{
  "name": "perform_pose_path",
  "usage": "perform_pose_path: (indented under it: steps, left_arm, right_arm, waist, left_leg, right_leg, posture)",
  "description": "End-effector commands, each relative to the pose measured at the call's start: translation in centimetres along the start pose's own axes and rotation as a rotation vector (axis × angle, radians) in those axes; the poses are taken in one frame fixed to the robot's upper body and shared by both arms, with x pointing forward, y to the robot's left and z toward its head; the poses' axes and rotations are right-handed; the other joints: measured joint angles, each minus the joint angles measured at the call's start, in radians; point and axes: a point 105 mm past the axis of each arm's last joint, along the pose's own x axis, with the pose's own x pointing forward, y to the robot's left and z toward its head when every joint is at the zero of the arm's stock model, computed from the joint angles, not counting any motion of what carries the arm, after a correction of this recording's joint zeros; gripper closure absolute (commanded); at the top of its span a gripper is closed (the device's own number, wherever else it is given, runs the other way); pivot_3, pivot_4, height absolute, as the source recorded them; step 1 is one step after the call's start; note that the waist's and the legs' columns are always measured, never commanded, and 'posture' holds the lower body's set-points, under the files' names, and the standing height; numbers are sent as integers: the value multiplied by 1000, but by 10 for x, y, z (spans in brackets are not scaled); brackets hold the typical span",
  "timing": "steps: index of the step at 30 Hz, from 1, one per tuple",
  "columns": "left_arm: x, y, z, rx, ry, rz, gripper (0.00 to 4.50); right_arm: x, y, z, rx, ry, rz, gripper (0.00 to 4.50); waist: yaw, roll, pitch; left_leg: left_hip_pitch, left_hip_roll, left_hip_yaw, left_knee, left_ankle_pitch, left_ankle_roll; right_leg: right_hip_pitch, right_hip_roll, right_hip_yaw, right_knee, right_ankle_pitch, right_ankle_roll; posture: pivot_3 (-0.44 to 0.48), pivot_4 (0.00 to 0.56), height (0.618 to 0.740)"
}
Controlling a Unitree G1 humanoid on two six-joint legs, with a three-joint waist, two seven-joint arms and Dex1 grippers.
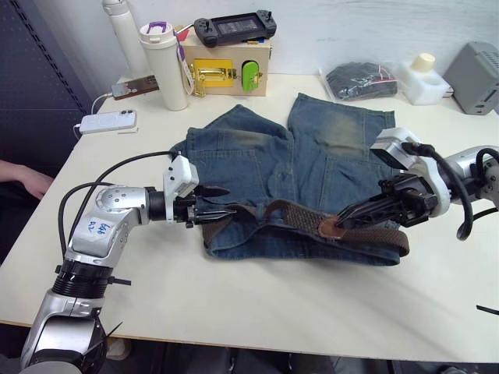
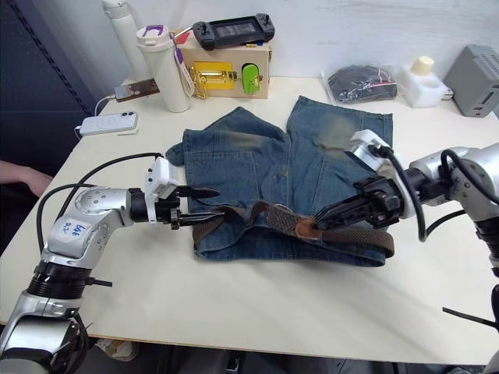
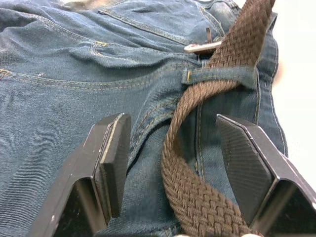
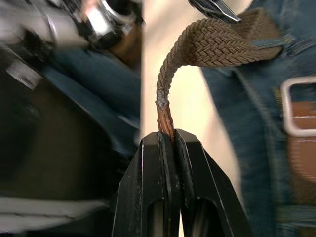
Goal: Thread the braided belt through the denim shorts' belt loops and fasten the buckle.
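Left eye view: the denim shorts (image 1: 296, 175) lie flat on the surface (image 1: 257, 312), waistband toward the robot, with the braided belt (image 1: 300, 214) running along that waistband.

Progress, as judged from the pictures:

1. Threading is at least partly done. In the left wrist view the belt passes under one of the belt loops (image 3: 222, 75) and continues along the waistband. How many other loops are filled cannot be told.
2. The belt's tapered tip is clamped between the closed fingers of the right tool (image 4: 170, 140), which holds it lifted off the denim near the middle of the waistband (the tan end tab sits just at the fingertips in the head views).
3. The left tool (image 3: 175, 163) is spread wide, one finger on each side of the belt at the left end of the waistband, gripping nothing.
4. The buckle (image 4: 298, 106) lies on the denim close to the held tip, with no strap through its frame.

Remaining: feed the tip through the buckle and seat the prong.
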Motion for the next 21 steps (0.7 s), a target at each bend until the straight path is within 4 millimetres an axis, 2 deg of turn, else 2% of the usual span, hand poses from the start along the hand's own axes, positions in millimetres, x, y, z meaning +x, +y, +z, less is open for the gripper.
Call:
perform_pose_path:
  steps: [1,5,11,14,19,21]
  left_arm:
    - [3,-1,1,32,7,-37,1454]
    - [13,4,-3,15,14,-87,1454]
    - [21,9,-8,-72,21,-189,1454]
    - [18,3,-9,-114,21,-259,2182]
    - [13,-1,-12,-135,42,-309,4325]
    - [14,0,-14,-135,61,-308,4421]
  right_arm:
    - [-10,9,2,68,-83,90,4500]
    - [-17,-4,-12,99,-89,33,4500]
    - [-18,-11,-17,79,-87,11,4500]
    - [-18,-8,-15,64,-94,20,4500]
    - [-17,-7,-20,57,-88,17,4500]
    - [-17,-7,-20,49,-87,16,4500]
  waist:
    - [0,0,0]
    - [5,0,0]
    - [-2,0,0]
    - [-4,0,0]
    - [-2,0,0]
    - [-2,0,0]
  left_leg:
    - [0,0,0,0,0,0]
    - [0,0,0,0,0,1]
    - [-1,0,0,0,0,1]
    - [-1,0,0,-1,0,1]
    - [-1,0,0,-1,0,1]
    - [-1,0,0,-1,0,1]
  right_leg:
    - [0,0,0,0,0,0]
    - [1,0,0,-1,0,0]
    - [0,0,-1,-1,1,1]
    - [-1,-1,-1,-1,1,1]
    - [-1,-1,-1,-1,1,1]
    - [0,-1,-1,-1,1,1]
  posture:
    - [0,150,645]
    - [0,150,645]
    - [0,150,645]
    - [0,150,645]
    - [0,150,645]
    - [0,150,645]
